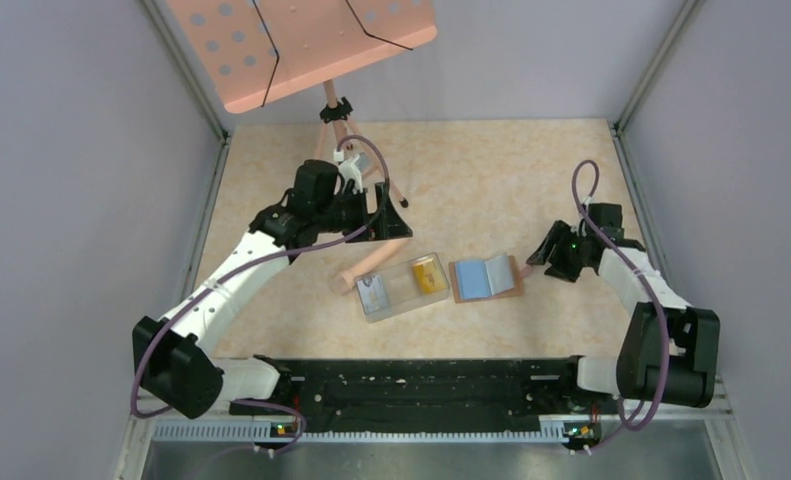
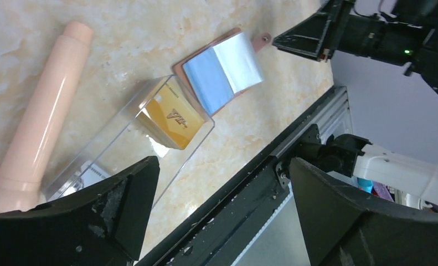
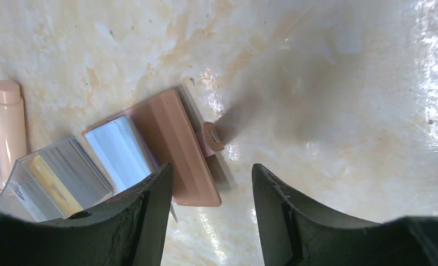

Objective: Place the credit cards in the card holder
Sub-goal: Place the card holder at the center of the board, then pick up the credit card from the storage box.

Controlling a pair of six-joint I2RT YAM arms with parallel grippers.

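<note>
The card holder (image 1: 486,278) is a brown wallet lying open, its blue-grey pockets facing up. It also shows in the left wrist view (image 2: 222,69) and the right wrist view (image 3: 175,144). Left of it, a clear plastic box (image 1: 403,285) holds a yellow-orange credit card (image 1: 430,275) and a pale card (image 1: 372,293). The yellow card (image 2: 172,119) stands tilted in the box. My left gripper (image 1: 391,222) is open and empty above and behind the box. My right gripper (image 1: 541,255) is open and empty just right of the wallet, near its snap tab (image 3: 211,136).
A pink tripod (image 1: 336,110) with a perforated pink board stands at the back left. A thick pink cylinder (image 1: 366,265) lies along the table against the box's far side. A black rail (image 1: 421,385) runs along the near edge.
</note>
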